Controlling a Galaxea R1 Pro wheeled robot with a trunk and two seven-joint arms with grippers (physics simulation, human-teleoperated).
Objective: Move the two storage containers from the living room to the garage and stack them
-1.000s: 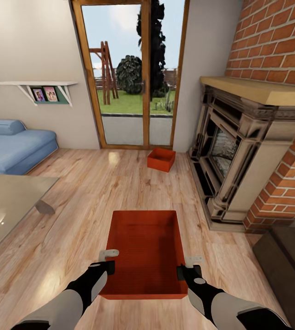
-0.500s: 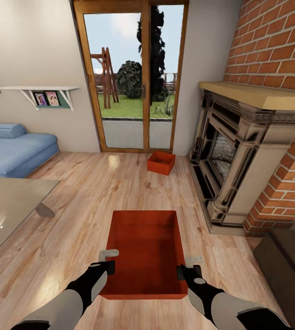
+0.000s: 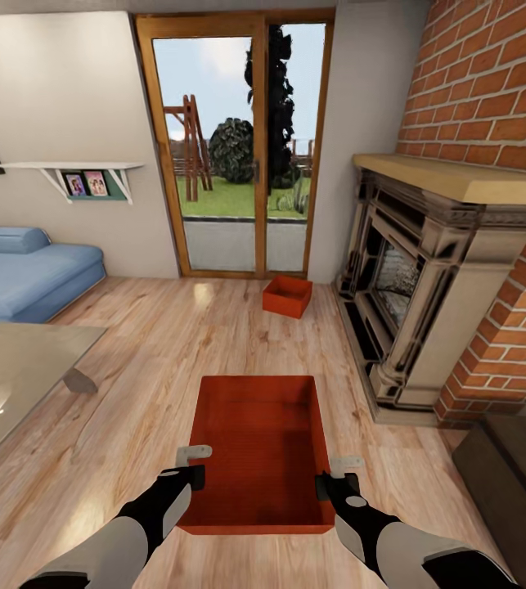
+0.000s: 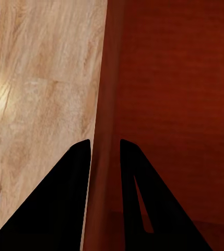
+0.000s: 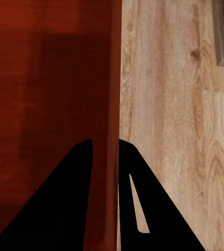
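I hold one orange-red storage container [image 3: 258, 446] in front of me over the light wood plank floor of the living room. My left gripper [image 3: 195, 476] is shut on its left wall [image 4: 105, 130], one finger inside and one outside. My right gripper [image 3: 323, 484] pinches the right wall [image 5: 113, 104] the same way. The second storage container [image 3: 287, 295] sits on the plank floor far ahead, by the glass doors [image 3: 238, 155] and the fireplace [image 3: 426, 278].
A blue sofa [image 3: 25, 270] stands at the left, with a glass-topped table [image 3: 9, 372] nearer on the left. The brick fireplace runs along the right, and a dark low block [image 3: 512, 483] lies at the near right. Open plank floor [image 3: 213, 335] stretches ahead.
The view has tilted up: the far container, doors and fireplace sit a little lower in the picture. The held container and both grippers keep the same place in the picture.
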